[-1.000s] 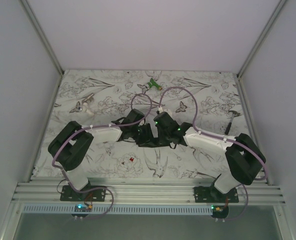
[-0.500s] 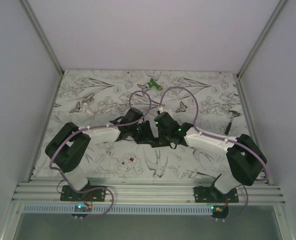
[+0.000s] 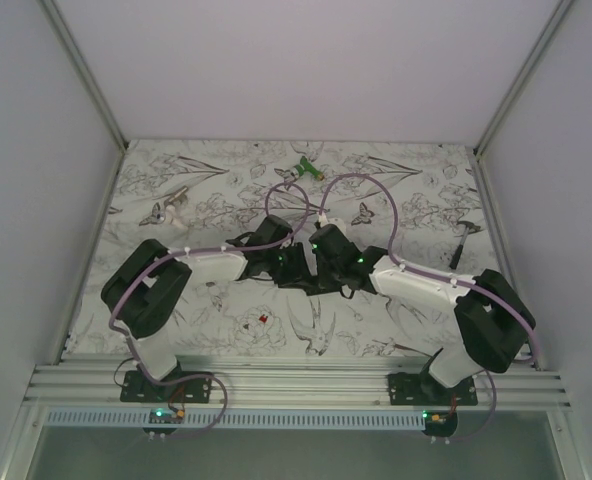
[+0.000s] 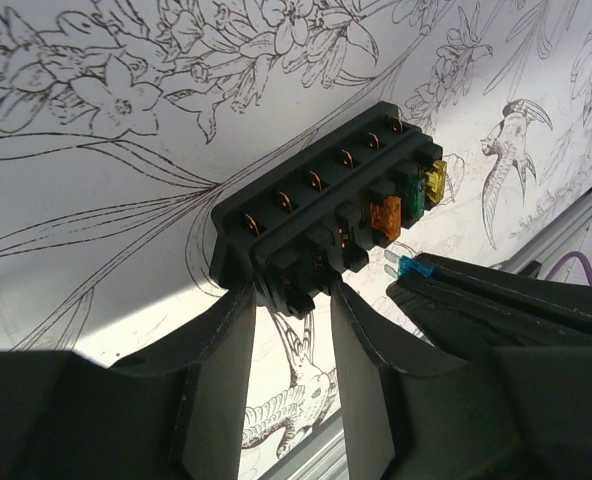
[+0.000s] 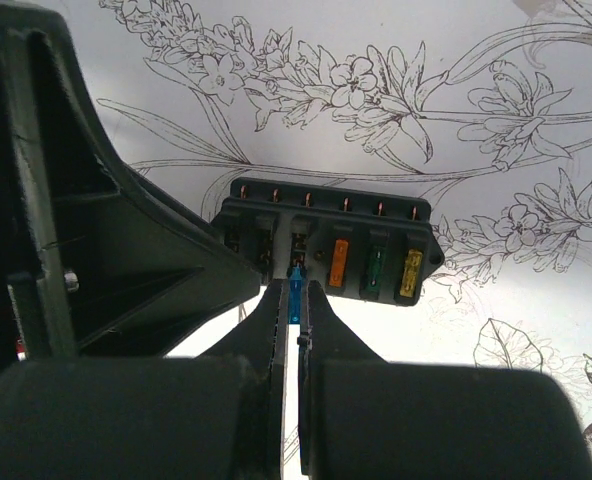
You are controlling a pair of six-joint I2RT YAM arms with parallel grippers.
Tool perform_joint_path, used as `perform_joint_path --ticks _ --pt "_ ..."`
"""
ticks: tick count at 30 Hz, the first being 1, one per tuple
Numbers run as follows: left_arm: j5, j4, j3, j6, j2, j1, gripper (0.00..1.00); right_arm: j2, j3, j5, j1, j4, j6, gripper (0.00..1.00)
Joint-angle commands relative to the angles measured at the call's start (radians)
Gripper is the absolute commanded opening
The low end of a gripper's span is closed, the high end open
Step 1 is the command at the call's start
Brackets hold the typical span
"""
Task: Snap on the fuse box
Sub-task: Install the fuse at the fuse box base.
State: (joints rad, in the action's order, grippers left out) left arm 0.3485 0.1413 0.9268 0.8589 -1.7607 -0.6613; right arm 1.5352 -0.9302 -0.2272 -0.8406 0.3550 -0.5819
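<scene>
Left wrist: left gripper (image 4: 294,300), jaws clamped on the near end of the fuse box (image 4: 316,220), which juts out straight ahead of them. An orange fuse (image 4: 385,216), green fuse (image 4: 410,198) and yellow fuse (image 4: 435,180) sit at its far end.
Right wrist: right gripper (image 5: 295,305), jaws pinching a blue fuse (image 5: 294,288), whose tip is at a slot of the box directly ahead.
Top: both grippers meet nose to nose. The box between them is hidden.

the left gripper (image 4: 291,300) covers the near end of the fuse box (image 4: 316,215), unseen from above
</scene>
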Motion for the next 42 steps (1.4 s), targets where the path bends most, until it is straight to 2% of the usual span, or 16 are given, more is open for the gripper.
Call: perform_joint_path --ticks 1,17,42 --pt "0.053 0.024 0.018 -0.009 -0.023 -0.013 0.38 -0.025 0.004 -0.018 0.006 -0.027 0.014 0.0" --pt "-0.009 0.032 -0.059 0.017 0.073 0.011 0.43 0.008 0.017 -0.036 0.009 -0.047 0.005 0.0" --pt "0.0 0.032 -0.065 0.035 0.06 0.034 0.46 0.068 0.021 -0.035 0.008 -0.07 -0.012 0.0"
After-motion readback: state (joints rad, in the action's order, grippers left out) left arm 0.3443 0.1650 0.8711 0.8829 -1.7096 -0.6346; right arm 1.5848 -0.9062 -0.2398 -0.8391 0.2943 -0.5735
